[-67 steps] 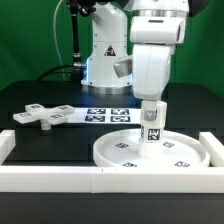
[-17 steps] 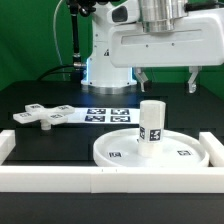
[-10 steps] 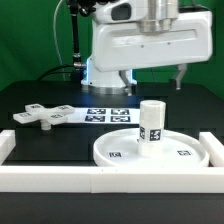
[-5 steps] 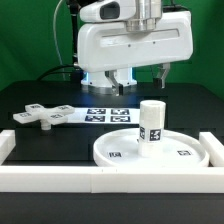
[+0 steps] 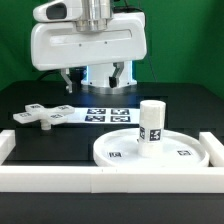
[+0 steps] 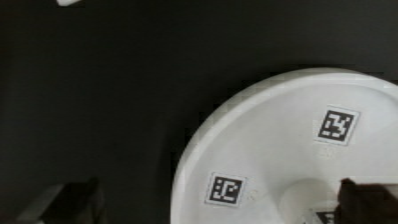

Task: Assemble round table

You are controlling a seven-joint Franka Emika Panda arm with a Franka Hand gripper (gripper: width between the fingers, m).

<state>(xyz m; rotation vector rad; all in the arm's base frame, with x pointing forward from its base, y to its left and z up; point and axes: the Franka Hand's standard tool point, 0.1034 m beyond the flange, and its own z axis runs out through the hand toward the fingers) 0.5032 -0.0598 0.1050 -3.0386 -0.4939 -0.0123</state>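
Done with the leg (image 5: 151,127) standing upright on the disc (image 5: 165,152), so swinging toward the exterior view's left, jaws spread and empty, probably after the cross-shaped base (image 5: 38,115) lying on the bench.

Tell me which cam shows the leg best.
Exterior view: the leg stands upright on the round disc, whole and unobstructed, with a tag facing the camera. The wrist view shows only the lower part of the leg and part of the round disc with two tags.
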